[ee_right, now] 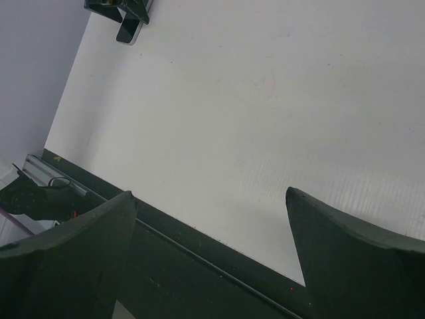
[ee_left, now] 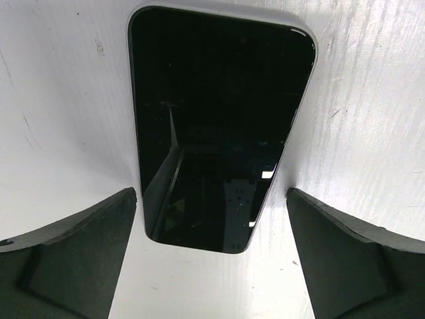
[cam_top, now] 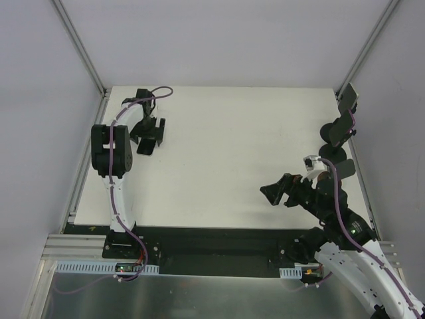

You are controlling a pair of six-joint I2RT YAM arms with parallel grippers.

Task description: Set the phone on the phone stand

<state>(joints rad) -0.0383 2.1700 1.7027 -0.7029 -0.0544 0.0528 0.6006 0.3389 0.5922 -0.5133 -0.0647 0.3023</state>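
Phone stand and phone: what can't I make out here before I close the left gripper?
- Phone stand: seen only in the top view, small and foreshortened. The clamp head's opening is unreadable, and neither wrist view shows the stand.
- Phone: in the top view the left gripper covers most of it. In the right wrist view it is tiny and sits at the top edge.
- Left wrist view: the fingers' height above the table cannot be told.
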